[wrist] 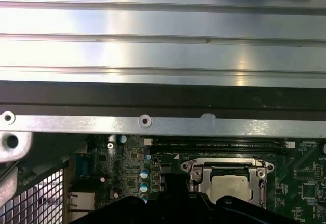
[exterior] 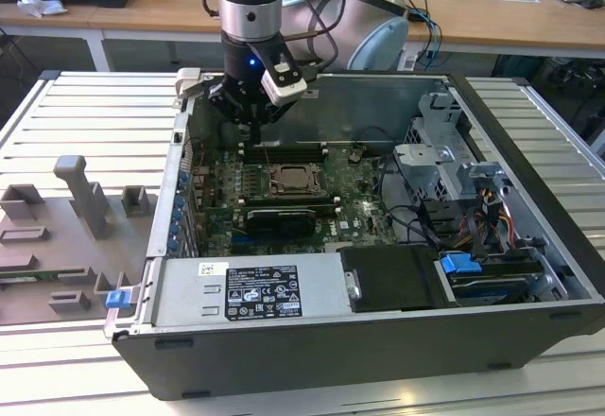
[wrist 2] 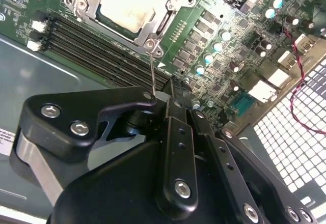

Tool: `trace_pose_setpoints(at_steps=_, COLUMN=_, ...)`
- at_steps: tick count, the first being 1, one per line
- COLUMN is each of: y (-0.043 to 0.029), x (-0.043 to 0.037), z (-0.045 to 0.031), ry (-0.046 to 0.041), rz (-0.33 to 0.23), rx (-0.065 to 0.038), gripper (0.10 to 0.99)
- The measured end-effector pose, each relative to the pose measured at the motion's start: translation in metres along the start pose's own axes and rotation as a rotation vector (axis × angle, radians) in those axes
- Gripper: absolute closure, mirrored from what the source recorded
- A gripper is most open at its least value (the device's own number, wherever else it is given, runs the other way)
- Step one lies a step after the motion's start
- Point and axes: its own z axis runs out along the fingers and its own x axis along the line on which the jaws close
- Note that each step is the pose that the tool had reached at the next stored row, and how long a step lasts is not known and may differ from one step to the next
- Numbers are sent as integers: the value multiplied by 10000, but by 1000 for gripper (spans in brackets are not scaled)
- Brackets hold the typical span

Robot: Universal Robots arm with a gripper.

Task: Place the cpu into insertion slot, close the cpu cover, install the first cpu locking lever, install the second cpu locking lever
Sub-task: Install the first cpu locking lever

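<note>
cpu [wrist 2: 127,4] in insertion slot [wrist 2: 76,2], cpu cover [wrist 2: 153,28] down

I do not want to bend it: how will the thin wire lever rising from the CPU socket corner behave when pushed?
The lever is a long, thin metal rod, so it probably flexes under a sideways push. Anchored at the cpu cover corner, it likely pivots rather than slides. Its smooth bare metal may slip from the gripper.

You won't get any readable text here: the black label [exterior: 262,292] on the near power supply [exterior: 184,310] is just tiny specks, same with the white sticker [exterior: 208,268] beside it and the white print on the motherboard [wrist 2: 30,0]
</note>
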Motion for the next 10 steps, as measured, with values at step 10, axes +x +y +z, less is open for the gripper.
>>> trace_pose_setpoints(at_steps=10, y=0, x=-18, z=0, ry=0, rz=0, rx=0, gripper=980)
